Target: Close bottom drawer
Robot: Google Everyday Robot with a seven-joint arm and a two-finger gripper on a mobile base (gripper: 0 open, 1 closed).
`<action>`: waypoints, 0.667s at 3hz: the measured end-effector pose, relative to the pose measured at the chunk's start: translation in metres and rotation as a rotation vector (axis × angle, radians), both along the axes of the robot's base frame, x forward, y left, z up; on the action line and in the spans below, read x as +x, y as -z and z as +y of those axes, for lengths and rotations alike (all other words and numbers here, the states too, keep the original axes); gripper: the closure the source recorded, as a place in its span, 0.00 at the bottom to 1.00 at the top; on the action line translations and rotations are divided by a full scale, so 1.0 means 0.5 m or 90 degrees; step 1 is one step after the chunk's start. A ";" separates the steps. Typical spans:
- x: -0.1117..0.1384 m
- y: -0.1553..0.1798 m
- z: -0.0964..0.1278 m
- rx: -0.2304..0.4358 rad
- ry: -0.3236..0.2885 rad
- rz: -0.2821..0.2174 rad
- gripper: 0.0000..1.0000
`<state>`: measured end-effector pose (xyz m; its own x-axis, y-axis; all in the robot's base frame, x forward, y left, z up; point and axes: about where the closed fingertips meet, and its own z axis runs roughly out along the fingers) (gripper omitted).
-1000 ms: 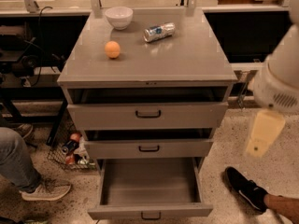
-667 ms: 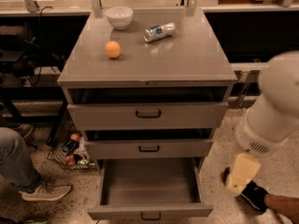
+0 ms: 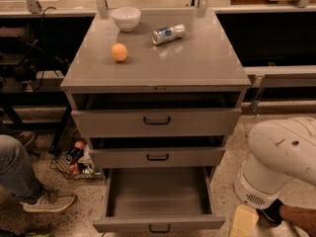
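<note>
Grey cabinet top (image 3: 202, 63): white bowl (image 3: 126, 18) back left; orange (image 3: 119, 52) nearer the front, left; can (image 3: 168, 34) lying on its side, back centre; gripper (image 3: 244, 222) low at right, well below the top.

On the desk (image 3: 197, 65), bowl (image 3: 126, 18) back-left, can (image 3: 168, 34) to its right, fruit (image 3: 119, 52) in front of the bowl. Down low, the bottom drawer (image 3: 128, 224) juts out furthest, end effector (image 3: 243, 221) just beside its right front corner.

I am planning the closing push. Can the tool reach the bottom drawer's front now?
Probably yes: the tool hangs low just right of the bottom drawer, beside its pulled-out front, and nothing visible lies between them.
</note>
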<state>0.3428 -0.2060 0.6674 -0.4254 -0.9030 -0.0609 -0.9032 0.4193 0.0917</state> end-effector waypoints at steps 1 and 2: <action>0.000 0.000 0.000 0.000 0.000 0.000 0.00; 0.003 0.083 0.010 0.046 0.020 0.018 0.00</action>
